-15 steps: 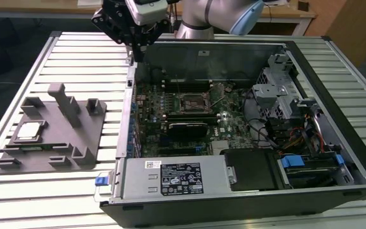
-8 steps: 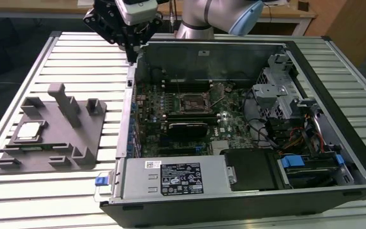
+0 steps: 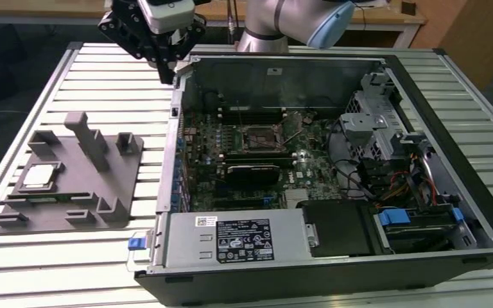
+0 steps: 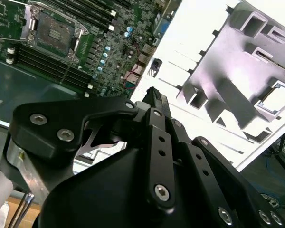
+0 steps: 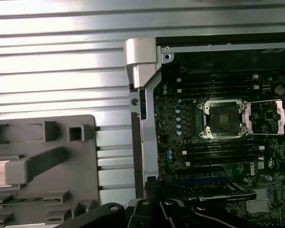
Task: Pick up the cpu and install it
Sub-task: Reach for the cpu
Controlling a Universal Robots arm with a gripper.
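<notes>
Silvery cpu sits untouched in the grey tray; my claw hangs clenched, empty, by the case corner. Pick-up unstarted; I judge it needs opening above the chip.

The cpu is seated, apparently, on the fixture at the table's edge on the exterior view's left, the computer case beside it.
</notes>
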